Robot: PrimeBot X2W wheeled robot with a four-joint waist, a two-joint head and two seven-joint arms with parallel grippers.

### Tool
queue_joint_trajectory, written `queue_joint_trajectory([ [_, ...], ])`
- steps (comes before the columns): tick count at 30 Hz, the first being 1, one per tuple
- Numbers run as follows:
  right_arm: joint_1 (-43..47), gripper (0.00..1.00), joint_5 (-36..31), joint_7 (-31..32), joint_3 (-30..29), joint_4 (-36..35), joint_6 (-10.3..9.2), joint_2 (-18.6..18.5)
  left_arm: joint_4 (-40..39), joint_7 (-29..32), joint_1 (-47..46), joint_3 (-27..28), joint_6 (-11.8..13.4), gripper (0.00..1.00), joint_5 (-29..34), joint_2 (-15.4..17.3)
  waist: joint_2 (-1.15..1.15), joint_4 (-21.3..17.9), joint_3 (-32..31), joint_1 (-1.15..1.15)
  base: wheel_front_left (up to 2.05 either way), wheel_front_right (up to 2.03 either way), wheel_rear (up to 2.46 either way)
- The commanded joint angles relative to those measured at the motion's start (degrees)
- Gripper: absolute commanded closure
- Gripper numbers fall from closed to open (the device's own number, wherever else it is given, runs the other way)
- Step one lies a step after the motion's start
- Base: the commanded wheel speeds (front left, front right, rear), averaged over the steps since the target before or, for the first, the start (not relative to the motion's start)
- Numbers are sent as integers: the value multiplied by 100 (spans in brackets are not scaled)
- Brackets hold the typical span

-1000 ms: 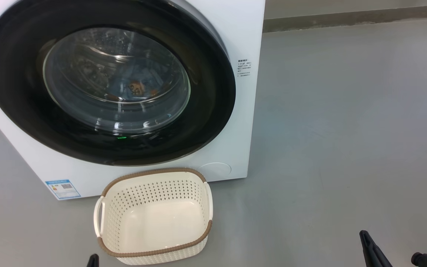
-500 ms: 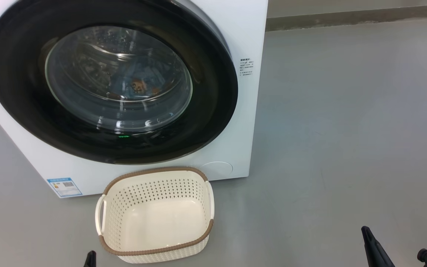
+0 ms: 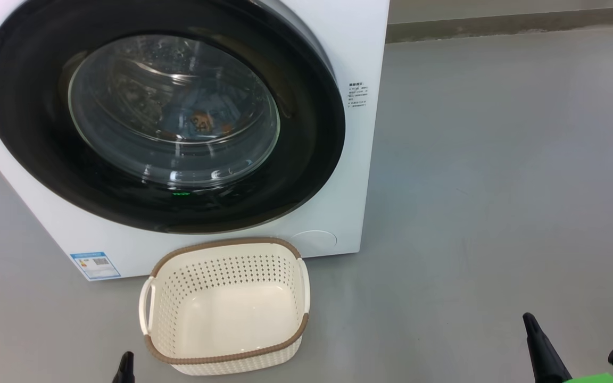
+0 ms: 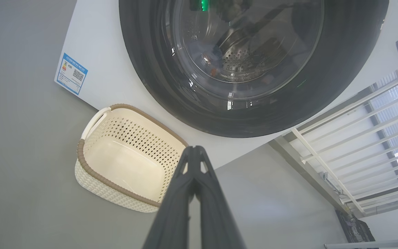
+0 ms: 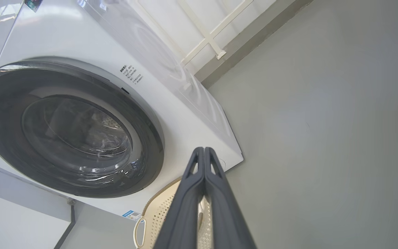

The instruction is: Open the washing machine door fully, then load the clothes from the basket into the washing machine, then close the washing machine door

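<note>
The washing machine [image 3: 362,42] is a white box with its black-rimmed round door [image 3: 314,133] shut flat against the front. Through the glass I see light blue clothes [image 3: 200,121] with orange prints lying in the drum. The cream basket [image 3: 221,243] stands empty on the floor right before the machine. My left gripper [image 3: 124,367] pokes up at the bottom edge, left of the basket, apart from it. In the left wrist view the left gripper [image 4: 194,149] is shut and empty beside the basket [image 4: 92,173]. My right gripper [image 3: 538,340] hangs far right; its wrist view shows that gripper [image 5: 204,150] shut and empty.
A blue label sticker [image 3: 96,265] marks the machine's lower left corner. Open grey floor [image 3: 498,186] stretches to the right up to a dark skirting [image 3: 498,24]. A white railing [image 4: 358,138] stands beside the machine. A green part [image 3: 588,379] shows at the bottom right.
The whole picture has drifted slightly right and up, so the camera moved. Both gripper tips reach a little higher into the head view. Door and basket stay as they were.
</note>
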Motion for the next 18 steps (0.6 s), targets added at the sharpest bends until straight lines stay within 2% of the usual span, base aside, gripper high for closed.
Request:
queue_joint_trajectory([
  [1,-243,100,132,24,27,-122,-15,-30,-96,32,-289,120,-7,100,-112,108,0,2,1,0,0,0,0],
  [18,-439,100,1151,307,-48,-62,-19,47,36,308,-547,238,-9,100,-1073,109,0,56,24,-1,0,0,0],
])
